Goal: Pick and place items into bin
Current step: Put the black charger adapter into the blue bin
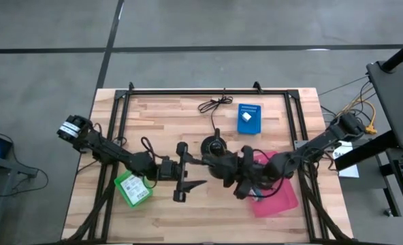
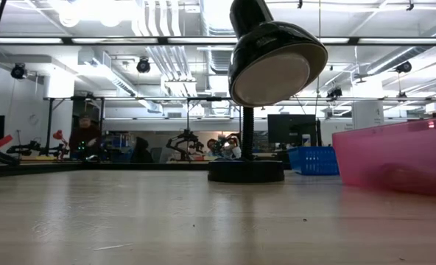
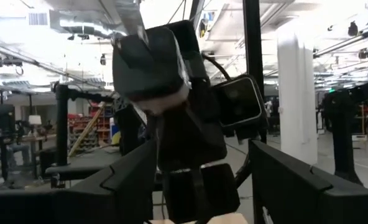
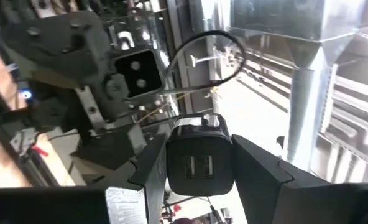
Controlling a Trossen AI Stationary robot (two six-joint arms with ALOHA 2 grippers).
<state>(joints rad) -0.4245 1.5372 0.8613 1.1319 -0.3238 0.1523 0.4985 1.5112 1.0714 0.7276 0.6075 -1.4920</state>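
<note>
My right gripper (image 4: 199,186) is shut on a small black cube (image 4: 199,165) with two sockets on its face. In the high view it sits mid-table (image 1: 215,167), beside the pink bin (image 1: 280,194), pointing at my left gripper (image 1: 188,171). My left gripper (image 3: 199,186) is open and faces it with nothing between its fingers. A green and white packet (image 1: 133,187) lies flat under the left arm. A black cable (image 1: 215,104) lies loose near the far edge. The pens are out of view. My right gripper pinches the black cube by two opposite side walls (image 4: 171,165), one finger (image 4: 150,171) on each side. The socket face looks back at the wrist camera. The fingers come roughly level from the table's right. The cube shows against the room beyond, touching nothing else.
The black round-based lamp stand (image 1: 214,145) rises just behind both grippers and stands near the middle of the low view (image 2: 247,96). A blue basket (image 1: 250,118) sits near the far edge. The pink bin's wall (image 2: 395,158) shows at the right. Black frame rails (image 1: 120,122) run along the table's sides.
</note>
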